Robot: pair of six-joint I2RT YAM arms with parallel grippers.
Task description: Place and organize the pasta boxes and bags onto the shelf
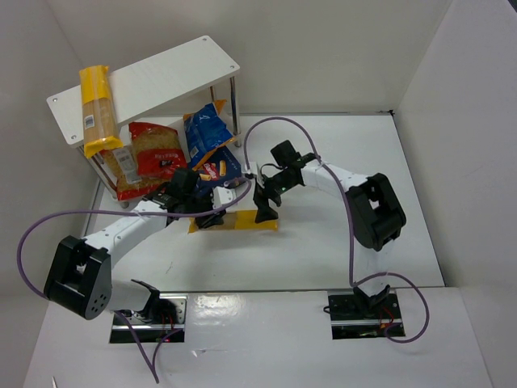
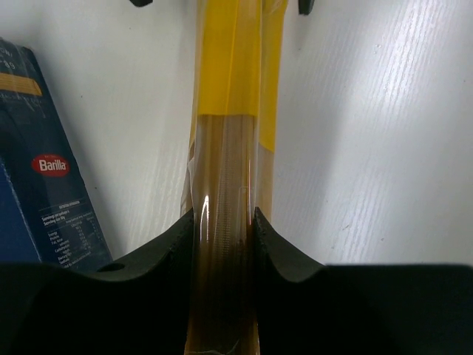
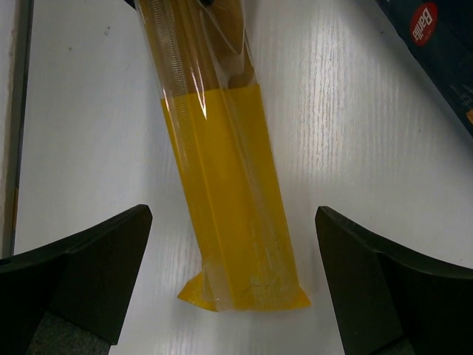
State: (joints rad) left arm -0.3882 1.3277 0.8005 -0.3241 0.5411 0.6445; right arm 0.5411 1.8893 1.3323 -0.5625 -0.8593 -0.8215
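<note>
From above, a smooth white table (image 1: 323, 242) holds the shelf (image 1: 161, 77) at far left: a flat white rectangular board on thin metal legs. One spaghetti bag (image 1: 98, 109), glossy yellow and clear with a white label, lies across the board's left end and overhangs its near edge. Beneath the board sit a crinkled red pasta bag (image 1: 153, 158) and a blue bag (image 1: 206, 129). A flat dark-blue box (image 1: 224, 168) lies on their near side. The second spaghetti bag (image 1: 242, 221) is held above the table by the left gripper (image 1: 208, 217), its yellow end towards the right gripper (image 1: 265, 212). In the left wrist view, black moulded fingers (image 2: 166, 251) are closed tight on the clear part of that second bag, with thin pasta strands visible inside. In the right wrist view, the fingers (image 3: 96, 259) are spread wide on either side of the bag's solid yellow end, gripping nothing.
</note>
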